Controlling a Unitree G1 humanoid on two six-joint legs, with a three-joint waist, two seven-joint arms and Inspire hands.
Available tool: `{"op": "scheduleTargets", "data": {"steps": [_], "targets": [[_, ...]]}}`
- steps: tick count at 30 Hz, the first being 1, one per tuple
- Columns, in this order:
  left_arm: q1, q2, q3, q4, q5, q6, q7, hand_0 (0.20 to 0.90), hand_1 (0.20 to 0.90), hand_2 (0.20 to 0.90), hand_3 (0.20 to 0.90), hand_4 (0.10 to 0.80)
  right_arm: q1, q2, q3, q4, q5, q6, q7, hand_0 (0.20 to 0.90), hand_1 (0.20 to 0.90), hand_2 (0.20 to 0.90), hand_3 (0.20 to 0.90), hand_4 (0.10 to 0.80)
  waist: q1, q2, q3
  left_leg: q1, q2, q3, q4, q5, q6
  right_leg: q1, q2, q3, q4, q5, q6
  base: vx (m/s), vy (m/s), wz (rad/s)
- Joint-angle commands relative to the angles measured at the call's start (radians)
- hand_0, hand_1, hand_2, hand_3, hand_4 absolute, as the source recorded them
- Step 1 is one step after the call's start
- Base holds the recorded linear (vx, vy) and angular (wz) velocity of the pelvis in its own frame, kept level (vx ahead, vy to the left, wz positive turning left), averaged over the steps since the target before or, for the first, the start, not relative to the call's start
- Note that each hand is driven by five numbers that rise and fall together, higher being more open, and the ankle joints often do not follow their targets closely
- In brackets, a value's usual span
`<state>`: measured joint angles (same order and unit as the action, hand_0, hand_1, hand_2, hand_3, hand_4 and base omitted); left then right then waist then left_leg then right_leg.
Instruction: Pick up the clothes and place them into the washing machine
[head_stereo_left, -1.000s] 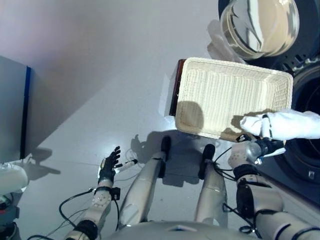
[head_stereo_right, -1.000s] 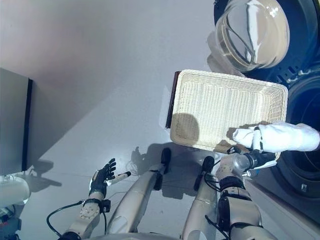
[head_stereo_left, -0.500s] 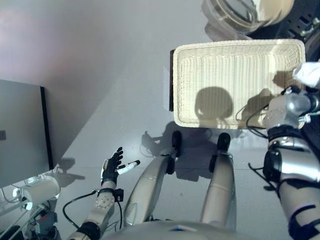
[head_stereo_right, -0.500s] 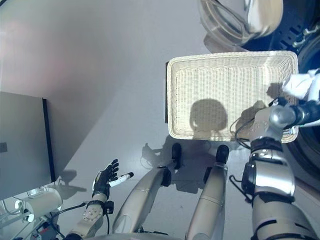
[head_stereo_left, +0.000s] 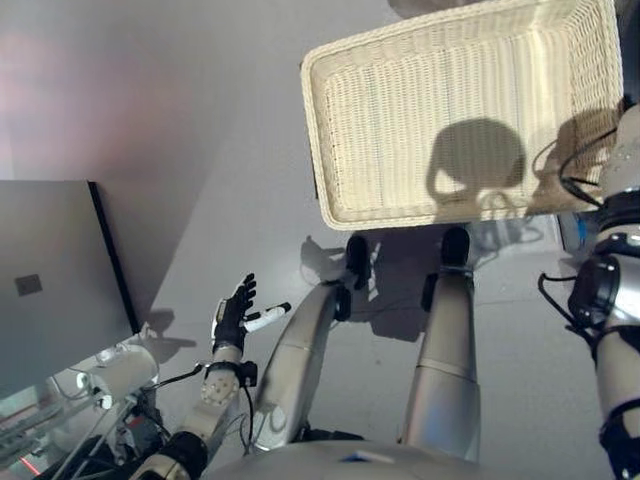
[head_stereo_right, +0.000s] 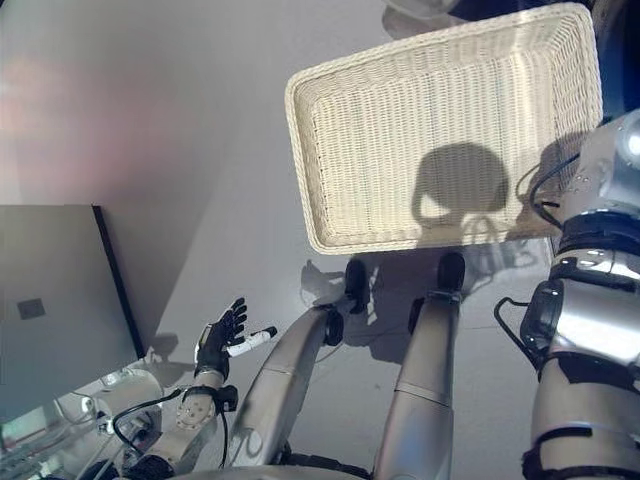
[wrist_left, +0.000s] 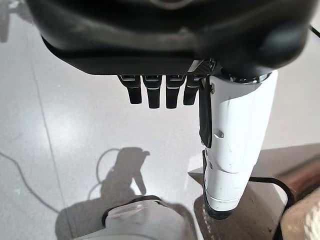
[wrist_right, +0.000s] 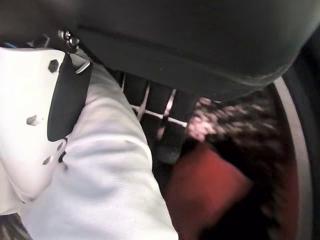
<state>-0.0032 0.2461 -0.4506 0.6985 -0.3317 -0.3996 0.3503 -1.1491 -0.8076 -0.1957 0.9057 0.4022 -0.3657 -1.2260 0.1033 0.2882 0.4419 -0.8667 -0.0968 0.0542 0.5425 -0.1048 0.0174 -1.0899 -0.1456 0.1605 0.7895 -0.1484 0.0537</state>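
I see the grey floor (head_stereo_left: 200, 150) filling most of the head views, with a grey cabinet (head_stereo_left: 50, 270) at my left edge. A pale wicker basket (head_stereo_right: 440, 140) lies on a low stand ahead and to the right; nothing is in it. In the right wrist view, a dark drum rim (wrist_right: 295, 150) curves past the fingers, with something reddish and dark patterned cloth inside it. My right robot hand (wrist_right: 45, 125) has its thumb and fingers curled round a white cloth (wrist_right: 110, 185), held at that drum opening. The left robot hand (head_stereo_left: 232, 318) hangs low at my left side over bare floor, fingers straight and spread, thumb out, holding nothing.
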Motion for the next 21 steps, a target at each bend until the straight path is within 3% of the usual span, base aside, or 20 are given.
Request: {"op": "scheduleTargets", "data": {"steps": [1,7,8,12,21], "targets": [[0.065,0.059,0.041,0.019,-0.004,-0.044,0.063,0.9,0.9,0.9,0.9,0.8,-0.072,-0.214,0.137,-0.136,-0.16,-0.027,-0.036,0.2,0.2,0.2,0.2,0.3,-0.014,0.026,-0.092,-0.033,0.016,-0.037,0.035,-0.034,0.006,0.086,0.052,-0.095,-0.002,-0.101,-0.086,0.037,0.028,-0.12],[0.069,0.071,0.036,-0.002,-0.008,-0.056,0.065,0.9,0.9,0.9,0.9,0.8,-0.285,-0.319,0.335,-0.045,-0.156,0.003,0.004,0.2,0.2,0.2,0.2,0.3,-0.009,0.02,-0.117,-0.015,0.021,-0.017,-0.005,-0.023,-0.005,0.089,0.057,-0.087,-0.024,-0.093,-0.085,0.028,0.012,-0.09],[0.073,0.07,0.036,-0.023,-0.014,-0.059,0.063,0.9,0.9,0.9,0.9,0.8,-0.333,-0.338,0.386,0.003,-0.127,-0.012,0.023,0.9,0.9,0.9,0.9,0.8,-0.008,0.022,-0.121,-0.015,0.022,-0.016,-0.007,-0.021,-0.007,0.087,0.057,-0.086,-0.025,-0.09,-0.085,0.018,-0.003,-0.04],[0.06,0.055,0.048,0.002,-0.029,-0.055,0.066,0.9,0.9,0.9,0.9,0.8,-0.315,-0.309,0.402,0.043,-0.015,-0.063,0.126,0.9,0.9,0.9,0.9,0.8,-0.024,0.018,-0.119,0.001,0.025,-0.011,-0.034,-0.017,-0.01,0.095,0.062,-0.088,-0.048,-0.078,-0.083,0.0,0.0,0.0],[0.058,0.034,0.053,0.029,-0.08,-0.063,0.047,0.9,0.9,0.9,0.9,0.8,-0.177,-0.163,0.275,0.001,-0.023,-0.075,0.111,0.9,0.9,0.9,0.9,0.8,-0.03,0.036,-0.103,0.022,0.021,-0.012,-0.08,0.011,-0.02,0.134,0.055,-0.106,-0.104,-0.053,-0.078,-0.002,0.004,-0.02]]}}
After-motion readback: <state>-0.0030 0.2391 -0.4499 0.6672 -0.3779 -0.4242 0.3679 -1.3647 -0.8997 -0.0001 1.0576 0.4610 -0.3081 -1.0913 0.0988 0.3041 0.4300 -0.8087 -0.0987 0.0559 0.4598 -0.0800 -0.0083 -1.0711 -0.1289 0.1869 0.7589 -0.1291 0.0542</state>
